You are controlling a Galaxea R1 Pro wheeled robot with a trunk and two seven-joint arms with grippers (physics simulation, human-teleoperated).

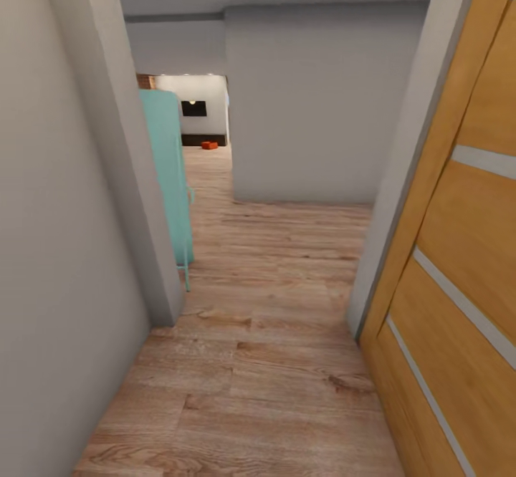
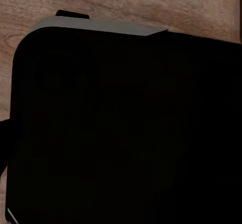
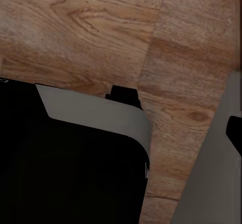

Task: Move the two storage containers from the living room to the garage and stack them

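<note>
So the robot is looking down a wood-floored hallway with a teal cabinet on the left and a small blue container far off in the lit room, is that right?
Nearly: the far container is orange-red, not blue, as the head view shows. The wood floor and the teal cabinet on the left are as you say.

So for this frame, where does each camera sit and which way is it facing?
Head view: on the head, looking down a corridor past a teal cabinet toward a far orange-red container.
Left wrist view: aimed down at a black robot body part.
Right wrist view: aimed down at the black part.
All three share the wood-plank floor.
</note>
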